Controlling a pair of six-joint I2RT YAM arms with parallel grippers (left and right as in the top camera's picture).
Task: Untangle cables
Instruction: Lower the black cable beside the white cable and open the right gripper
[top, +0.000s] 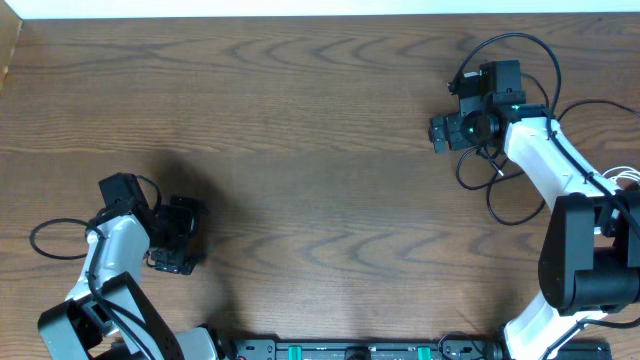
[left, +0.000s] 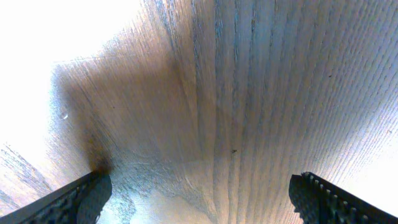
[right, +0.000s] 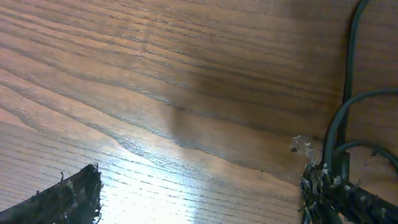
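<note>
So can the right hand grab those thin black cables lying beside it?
Not sensibly; they are the right arm's own wiring. The open right hand sits low over the brown wooden table, and the thin black cables lie close beside one of its fingers, with nothing in between.

Table (top: 300, 120) brown, wavy woodgrain; cables (right: 351, 56) black; right arm (top: 548, 152) white-black.

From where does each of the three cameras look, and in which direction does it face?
Overhead: fixed above the table, facing straight down; shows both arms, left tool and right tool.
Left wrist: on the left arm, facing the table closely; its open fingers at the bottom corners.
Right wrist: on the right arm, looking obliquely along the table; its fingers at the bottom, black cables at right.
Shared: overhead and right wrist both show the table and, probably, those black cables.
</note>
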